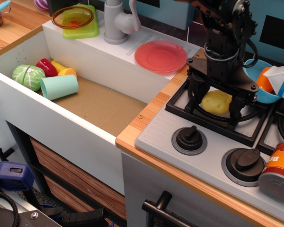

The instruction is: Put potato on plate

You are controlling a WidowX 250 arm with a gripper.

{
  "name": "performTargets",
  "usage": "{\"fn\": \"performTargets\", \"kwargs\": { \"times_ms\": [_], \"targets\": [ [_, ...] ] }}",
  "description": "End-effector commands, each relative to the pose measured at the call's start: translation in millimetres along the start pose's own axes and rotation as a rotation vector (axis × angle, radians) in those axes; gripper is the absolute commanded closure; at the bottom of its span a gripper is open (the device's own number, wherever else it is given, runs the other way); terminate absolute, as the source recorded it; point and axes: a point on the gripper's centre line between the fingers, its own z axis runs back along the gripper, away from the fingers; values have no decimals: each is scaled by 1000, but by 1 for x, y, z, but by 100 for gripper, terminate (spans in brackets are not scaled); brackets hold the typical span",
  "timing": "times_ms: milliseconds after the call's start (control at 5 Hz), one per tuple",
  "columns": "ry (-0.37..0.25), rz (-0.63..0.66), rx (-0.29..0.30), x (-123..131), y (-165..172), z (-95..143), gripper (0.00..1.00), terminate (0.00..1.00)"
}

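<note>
The pale yellow potato lies on the left burner grate of the toy stove. My black gripper is lowered over it with its jaws open, one finger on the left and the other on the right of the potato, with small gaps on both sides. The red-pink plate lies flat on the white sink ledge to the left of the stove, with nothing on it.
A blue bowl with an orange ball, a milk carton and an orange can stand to the right. A grey faucet and an orange-rimmed bowl stand behind the sink, which holds toy vegetables and a teal cup.
</note>
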Motion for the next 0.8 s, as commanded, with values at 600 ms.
{"fn": "performTargets", "kwargs": {
  "times_ms": [600],
  "targets": [
    [84, 29, 216, 36, 54, 60, 100, 0]
  ]
}}
